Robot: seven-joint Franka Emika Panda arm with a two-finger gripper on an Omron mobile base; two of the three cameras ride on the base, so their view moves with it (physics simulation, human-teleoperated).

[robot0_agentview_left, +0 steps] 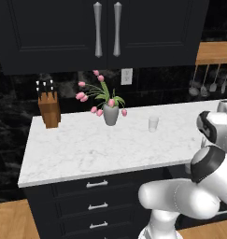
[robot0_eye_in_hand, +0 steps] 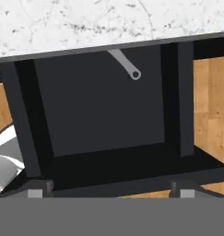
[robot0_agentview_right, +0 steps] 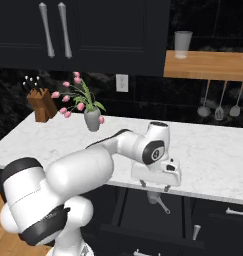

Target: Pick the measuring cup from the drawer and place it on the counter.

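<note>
**Operator:** Right base view: where is the pincer [robot0_agentview_right: 154, 186], and in what state?

**Technician:** It hangs just off the front edge of the desk [robot0_agentview_right: 213, 150], above the open drawer [robot0_agentview_right: 143, 220], fingers pointing down. The jaws stand wide apart and hold nothing.

**Operator:** Where is the measuring cup [robot0_agentview_right: 154, 197]?

**Technician:** Inside the drawer, below and farther back than the pincer and apart from it. Its thin handle [robot0_eye_in_hand: 127, 67] shows in the hand view; the bowl is hidden under the desk edge there.

**Operator:** Why that pose?

**Technician:** Judged as pre-grasp: wide jaws suit a move down and then in toward the cup.

**Operator:** Clearances?

**Technician:** The drawer walls leave room on both sides of the cup and the desk edge overhangs it. The desk top near the drawer is bare; the tumbler [robot0_agentview_left: 153, 123] and vase [robot0_agentview_left: 110, 114] stand well back.
</note>
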